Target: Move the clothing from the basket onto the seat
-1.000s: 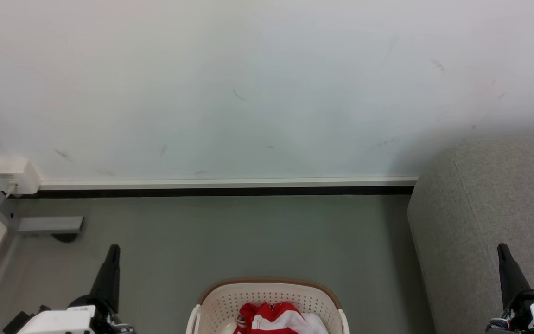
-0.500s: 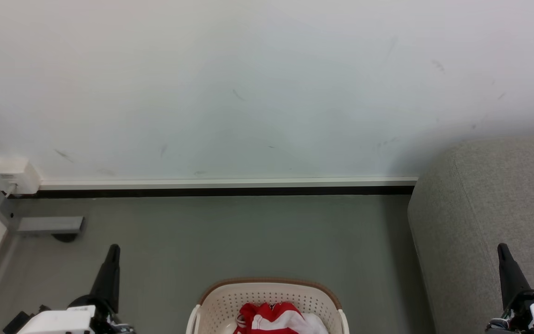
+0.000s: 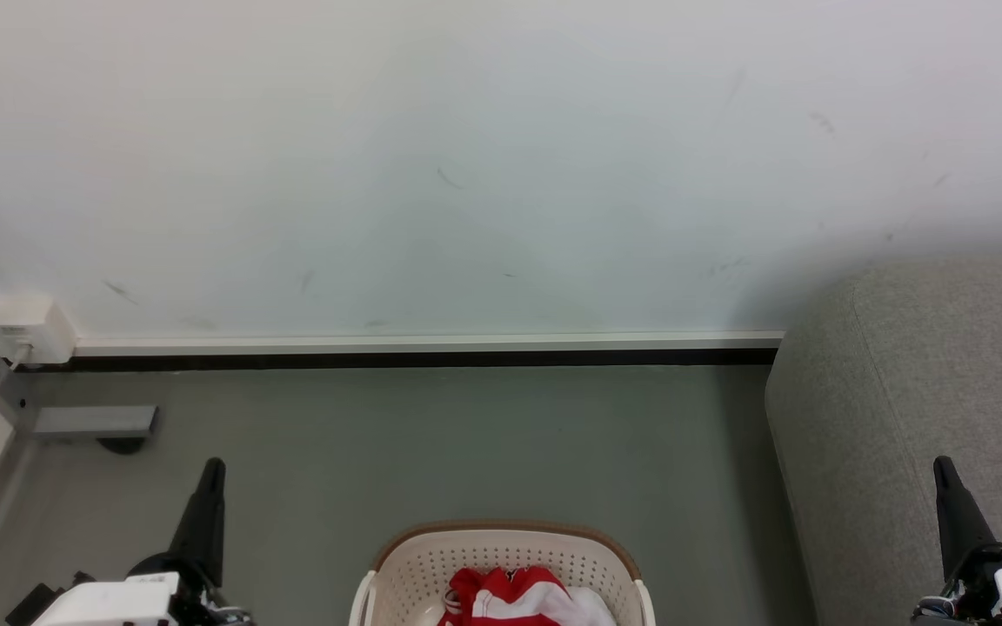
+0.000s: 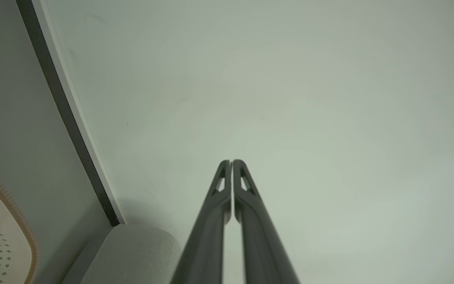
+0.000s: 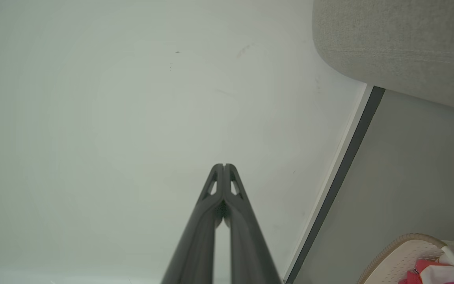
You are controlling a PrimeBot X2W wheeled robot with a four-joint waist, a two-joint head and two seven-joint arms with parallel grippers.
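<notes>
Red-and-white clothing (image 3: 518, 596), heaped in cream basket (image 3: 501, 556)

From the head, the floor (image 3: 466, 435) and wall (image 3: 501, 174) are viewed forward and downward from well back, with the basket (image 3: 484, 556) cut by the bottom edge, while the same wall, skirting (image 3: 423, 341), basket and seat (image 3: 945, 391) are caught, tilted, along the left gripper (image 4: 231, 161) and right gripper (image 5: 224, 164).
</notes>
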